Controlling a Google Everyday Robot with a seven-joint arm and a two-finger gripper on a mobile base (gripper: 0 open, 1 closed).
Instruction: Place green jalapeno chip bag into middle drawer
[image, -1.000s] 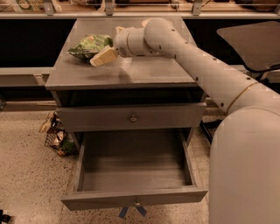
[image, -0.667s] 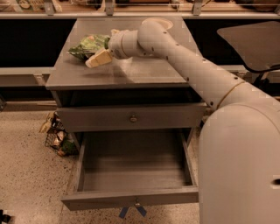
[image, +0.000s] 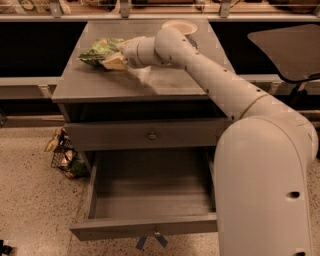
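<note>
Gripper (image: 111, 59) of the white jointed robot arm (image: 215, 82), low over the left rear of the grey cabinet top (image: 165, 82) and touching the near edge of the small crinkled bright green jalapeno chip bag (image: 98, 49). Whether it is closed on the bag or merely against it cannot be told. The bag appears to rest on the top. It is judged light, soft and springy, with slick film and brittle contents. A pinch on a crimped end seam or a flattened corner should hold better than a squeeze across the puffed middle. Below the closed taller-fronted grey knobbed drawer (image: 152, 135), the wide shallow grey middle drawer (image: 145, 227) stands pulled out, well apart from the bag.
</note>
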